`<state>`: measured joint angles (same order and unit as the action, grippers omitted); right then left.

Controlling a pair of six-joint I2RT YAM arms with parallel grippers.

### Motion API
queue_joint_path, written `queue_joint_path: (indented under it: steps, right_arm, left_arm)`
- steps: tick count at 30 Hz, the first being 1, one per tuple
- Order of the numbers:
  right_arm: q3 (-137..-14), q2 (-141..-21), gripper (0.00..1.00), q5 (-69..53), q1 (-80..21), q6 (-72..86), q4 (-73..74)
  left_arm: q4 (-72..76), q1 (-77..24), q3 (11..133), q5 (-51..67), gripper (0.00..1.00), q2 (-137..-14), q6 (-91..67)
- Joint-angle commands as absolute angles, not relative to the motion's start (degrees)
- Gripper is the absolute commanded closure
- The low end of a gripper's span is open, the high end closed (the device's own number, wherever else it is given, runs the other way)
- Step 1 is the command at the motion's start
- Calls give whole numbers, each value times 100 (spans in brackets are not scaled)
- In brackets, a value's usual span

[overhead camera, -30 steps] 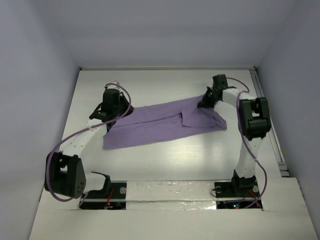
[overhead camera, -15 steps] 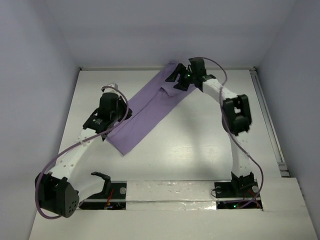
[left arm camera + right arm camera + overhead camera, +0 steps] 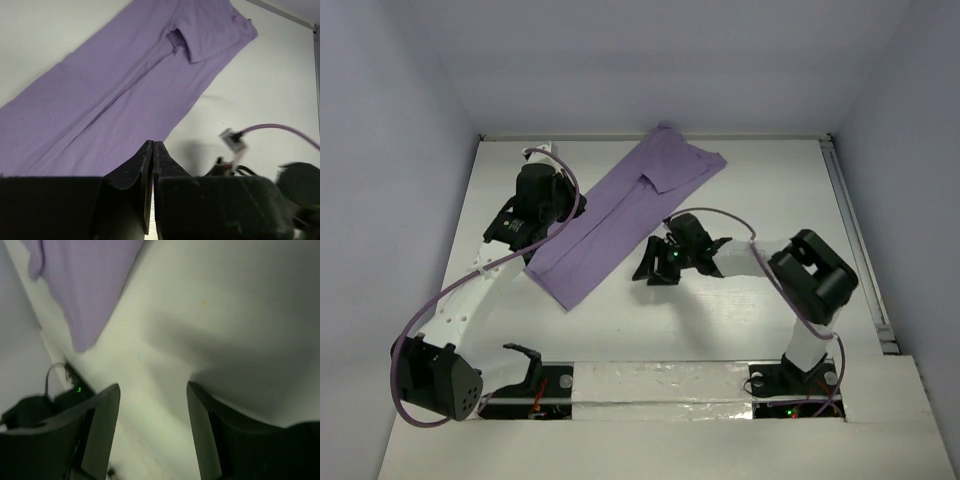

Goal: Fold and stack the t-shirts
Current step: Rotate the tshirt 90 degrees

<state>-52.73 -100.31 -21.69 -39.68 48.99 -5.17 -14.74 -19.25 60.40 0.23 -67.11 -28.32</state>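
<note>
The lavender t-shirt (image 3: 620,215) lies as a long folded strip, running diagonally from the near left to the table's back edge, with a sleeve folded over at its far end (image 3: 210,30). My left gripper (image 3: 563,218) is at the strip's left edge. Its jaws are shut, and nothing shows between the fingertips (image 3: 152,145), which hover over the cloth's near edge. My right gripper (image 3: 655,272) stands open over bare table just right of the strip. Its fingers (image 3: 102,430) hold nothing, and the t-shirt's (image 3: 85,285) corner shows at the upper left of the right wrist view.
White walls close in the table on the left, back and right. A metal rail (image 3: 855,240) runs along the right side. The arm bases sit on a taped strip (image 3: 660,380) at the near edge.
My right gripper carried the shirt's end to the back, let go of it, and has swung back toward the near middle, open. The left gripper has risen higher.
</note>
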Motion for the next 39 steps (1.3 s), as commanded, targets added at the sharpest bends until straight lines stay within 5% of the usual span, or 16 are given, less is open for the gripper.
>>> queue_joint_path:
  steps: [1,6,10,15,23,26,33,35,36,37,38,39]
  right_arm:
    - [-5580,-10614,36,-1934,-4104,5334,-931]
    - [-6177,-11618,39,-1802,-4280,5870,-1204]
    - [-6846,-12286,52,-1661,-4280,6125,-1064]
    - [-7173,-12429,99,-1565,-4280,6013,-563]
    - [-4293,-9846,100,-1608,-2841,4871,627]
    - [-4087,-9098,100,-1662,-2549,3983,2005]
    - [-3578,-7369,100,-1319,-2443,3981,3407]
    - [-3586,-7033,87,-1004,-2391,3973,3803]
    - [-3621,-6770,53,-924,-2391,3947,3927]
    - [-3760,-6681,39,-862,-2391,3911,4059]
    - [-3849,-6584,28,-940,-2391,3885,4243]
    - [-3911,-6409,27,-1045,-2391,3876,4306]
  left_arm:
    - [-1371,-1890,6302,228,100,-6732,-2725]
    - [-1441,-1837,6126,299,100,-6540,-2707]
    - [-1520,-1837,5994,360,100,-6407,-2698]
    - [-1600,-1837,5906,360,100,-6398,-2654]
    - [-1398,-1837,5704,782,90,-6767,-2628]
    - [-1354,-1889,5555,940,76,-7030,-2628]
    - [-1424,-2293,5300,844,64,-7707,-2628]
    - [-1468,-2355,5274,826,64,-7822,-2654]
    - [-1494,-2355,5230,826,64,-7857,-2654]
    - [-1607,-2416,5186,844,64,-7892,-2646]
    - [-1687,-2417,5133,852,62,-7866,-2619]
    - [-1783,-2417,4967,879,61,-7849,-2610]
